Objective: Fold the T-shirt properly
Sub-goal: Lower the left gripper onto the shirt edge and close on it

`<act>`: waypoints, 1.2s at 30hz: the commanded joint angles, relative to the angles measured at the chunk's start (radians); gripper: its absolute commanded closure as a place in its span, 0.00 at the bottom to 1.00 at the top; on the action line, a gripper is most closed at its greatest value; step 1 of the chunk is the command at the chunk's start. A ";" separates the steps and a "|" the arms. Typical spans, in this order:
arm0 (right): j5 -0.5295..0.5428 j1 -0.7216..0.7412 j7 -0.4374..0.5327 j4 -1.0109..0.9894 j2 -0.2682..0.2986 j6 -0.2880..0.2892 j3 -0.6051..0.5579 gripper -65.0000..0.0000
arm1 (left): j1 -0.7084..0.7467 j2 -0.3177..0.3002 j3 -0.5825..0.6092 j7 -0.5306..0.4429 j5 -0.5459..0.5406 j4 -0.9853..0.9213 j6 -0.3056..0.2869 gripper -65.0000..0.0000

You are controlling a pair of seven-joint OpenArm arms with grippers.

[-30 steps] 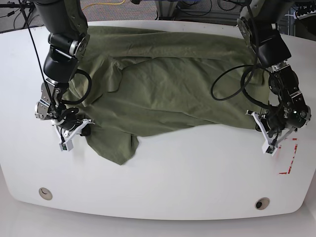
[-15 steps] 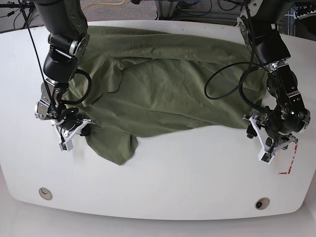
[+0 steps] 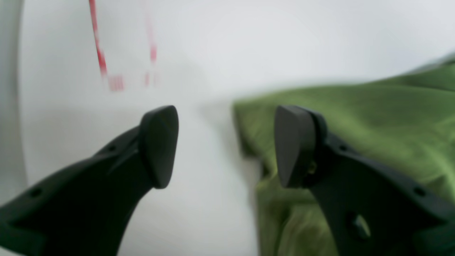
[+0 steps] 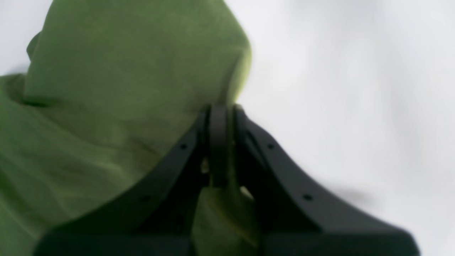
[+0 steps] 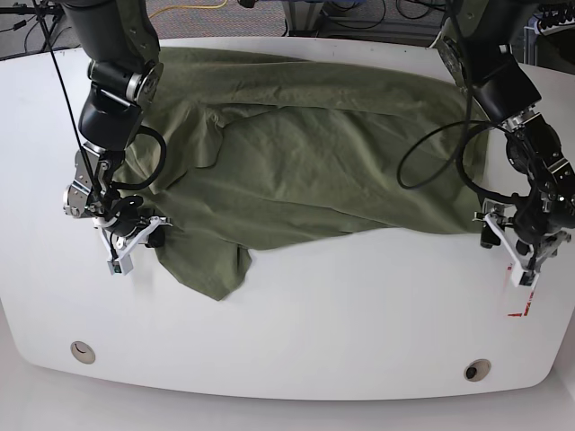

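Spread wide across the far half of the white table (image 5: 287,341): the T-shirt (image 5: 305,153), olive green, wrinkled, one flap hanging forward toward the near edge on the right arm's side. No fold made yet, by the look of it; more a matter of laying the cloth out flat first.

Right tool (image 5: 135,239): jaws pressed together at the cloth's edge near that hanging flap. Green fabric all round the closed fingers (image 4: 218,142) in the wrist view, and seemingly a pinch of it between them (blur too heavy to be sure of how much is caught).

Left tool (image 5: 521,260): jaws standing wide apart, nothing between them, off the cloth and over bare table beside the garment's side edge. Wrist view confirms it: one finger (image 3: 158,145) above white surface, the other at the hem of the T-shirt (image 3: 355,117), with a red mark (image 5: 528,296) on the table just beyond.

Step in hand, as a judgement: one corner pinned, the other side let go, regrasp pending. Next move likely calls for bringing the open tool back over the hem, closing on a single layer at the corner, then pulling both sides apart to take out slack before any fold. Risk of grabbing a doubled layer where the edge lies rumpled.
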 commanded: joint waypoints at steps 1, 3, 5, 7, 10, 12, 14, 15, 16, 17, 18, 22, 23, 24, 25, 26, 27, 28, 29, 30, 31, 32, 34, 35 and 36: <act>0.007 0.029 0.014 0.022 0.009 0.005 -0.001 0.98 | -0.017 -0.010 -0.070 -0.011 -0.013 -0.064 -0.007 0.39; 0.007 0.029 0.014 0.022 0.009 0.005 -0.001 0.98 | -0.017 -0.013 -0.110 -0.011 -0.013 -0.104 -0.007 0.39; 0.007 0.029 0.014 0.022 0.009 0.005 -0.001 0.98 | -0.016 -0.016 -0.140 -0.015 -0.013 -0.142 0.001 0.39; 0.007 0.029 0.014 0.022 0.009 0.005 -0.001 0.98 | -0.013 -0.031 -0.151 -0.028 -0.019 -0.172 0.001 0.39; 0.007 0.029 0.014 0.022 0.009 0.005 -0.001 0.98 | -0.010 -0.044 -0.139 -0.058 -0.019 -0.210 -0.007 0.39; 0.007 0.029 0.014 0.022 0.009 0.005 -0.001 0.98 | -0.010 -0.047 -0.137 -0.073 -0.019 -0.241 -0.007 0.39; 0.007 0.029 0.014 0.022 0.009 0.005 -0.001 0.98 | -0.010 -0.047 -0.137 -0.084 -0.019 -0.271 -0.007 0.39; 0.007 0.029 0.014 0.022 0.009 0.005 -0.001 0.98 | -0.010 -0.047 -0.137 -0.090 -0.019 -0.282 -0.007 0.39; 0.007 0.029 0.014 0.022 0.009 0.005 -0.001 0.98 | -0.011 -0.047 -0.137 -0.097 -0.019 -0.297 -0.007 0.39; 0.007 0.029 0.014 0.022 0.009 0.005 -0.001 0.98 | -0.011 -0.047 -0.136 -0.104 -0.019 -0.308 -0.007 0.39; 0.007 0.029 0.014 0.020 0.011 0.005 -0.001 0.98 | -0.011 -0.047 -0.134 -0.113 -0.019 -0.322 -0.007 0.39; 0.007 0.028 0.014 0.019 0.012 0.005 -0.001 0.98 | -0.019 -0.047 -0.133 -0.147 -0.016 -0.382 -0.007 0.39; 0.007 0.028 0.014 0.019 0.012 0.005 -0.001 0.98 | -0.019 -0.047 -0.133 -0.151 -0.016 -0.396 -0.007 0.39; 0.007 0.028 0.014 0.019 0.012 0.005 -0.001 0.98 | -0.022 -0.048 -0.131 -0.154 -0.018 -0.416 -0.007 0.39; 0.007 0.028 0.014 0.019 0.012 0.005 -0.001 0.98 | -0.025 -0.048 -0.131 -0.156 -0.018 -0.422 -0.007 0.39; 0.007 0.028 0.014 0.019 0.012 0.005 -0.001 0.98 | -0.037 -0.048 -0.126 -0.160 -0.016 -0.434 -0.007 0.39; 0.007 0.028 0.014 0.019 0.012 0.005 -0.001 0.98 | -0.043 -0.048 -0.120 -0.163 -0.016 -0.442 -0.007 0.39; 0.007 0.028 0.014 0.019 0.012 0.005 -0.001 0.98 | -0.047 -0.048 -0.113 -0.168 -0.016 -0.449 -0.007 0.39; 0.007 0.028 0.014 0.019 0.012 0.005 -0.001 0.98 | -0.051 -0.048 -0.103 -0.177 -0.016 -0.457 -0.007 0.39; 0.007 0.028 0.014 0.019 0.012 0.005 -0.001 0.98 | -0.053 -0.048 -0.097 -0.183 -0.016 -0.462 -0.007 0.39; 0.007 0.028 0.014 0.019 0.012 0.005 -0.001 0.98 | -0.053 -0.048 -0.088 -0.199 -0.016 -0.466 -0.007 0.39; 0.007 0.028 0.014 0.019 0.012 0.005 -0.001 0.98 | -0.053 -0.048 -0.082 -0.209 -0.015 -0.469 -0.007 0.39; 0.007 0.028 0.014 0.019 0.012 0.005 -0.001 0.98 | -0.054 -0.047 -0.068 -0.222 -0.013 -0.469 -0.007 0.41; 0.007 0.028 0.014 0.019 0.012 0.005 -0.001 0.98 | -0.056 -0.047 -0.062 -0.225 -0.013 -0.469 -0.007 0.43; 0.007 0.028 0.014 0.019 0.012 0.005 0.001 0.98 | -0.057 -0.045 -0.054 -0.228 -0.013 -0.469 -0.007 0.47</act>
